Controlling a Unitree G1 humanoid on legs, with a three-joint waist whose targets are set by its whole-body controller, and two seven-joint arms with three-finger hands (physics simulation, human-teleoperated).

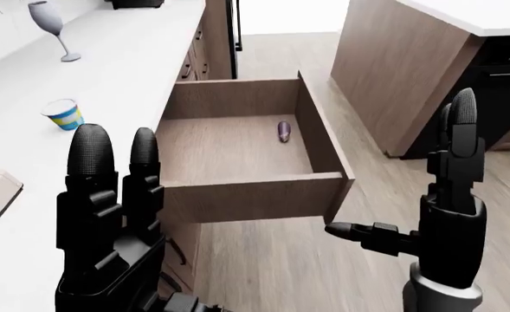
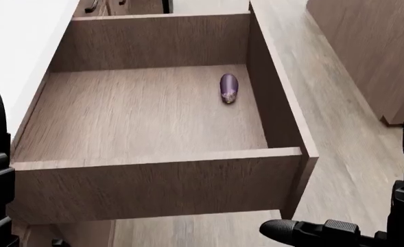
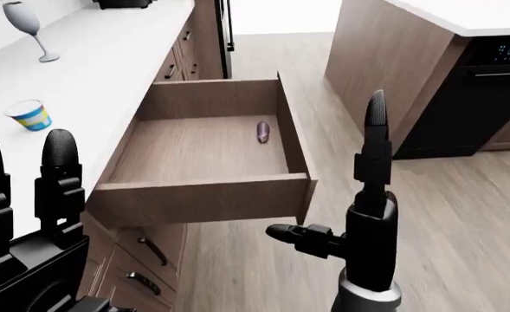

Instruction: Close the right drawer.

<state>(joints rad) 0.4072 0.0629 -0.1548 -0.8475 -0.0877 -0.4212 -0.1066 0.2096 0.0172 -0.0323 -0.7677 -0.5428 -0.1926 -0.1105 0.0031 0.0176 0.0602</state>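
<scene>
two black three-finger hands rise at the bottom of the eye views, both with fingers spread and holding nothing. the left hand (image 1: 112,214) stands upright at the lower left of the left-eye view, its fingertips pointing up, over the edge of the white countertop (image 1: 107,78) and just left of the drawer's near corner. the right hand (image 1: 441,214) stands at the lower right, two fingers straight up and its thumb stretched sideways toward the left, below the drawer's right end and apart from it. the right drawer (image 2: 153,180) is pulled far out from the cabinet run under the countertop, its wooden panel face toward the bottom of the head view and its far wall near the top. one small purple eggplant (image 2: 229,87) lies on the drawer floor, near the right side wall and nearer the far wall than the face panel. on the countertop, at the left of the left-eye view, a striped blue and yellow cup (image 1: 64,114) sits, and a wine glass (image 1: 50,25) stands well beyond it toward the top. a wooden island (image 1: 393,71) with a pale top stands to the right across the plank floor (image 1: 272,260), with a black oven (image 3: 479,84) at its right end. smaller closed drawers with dark handles (image 3: 151,250) show below the open one in the right-eye view.
</scene>
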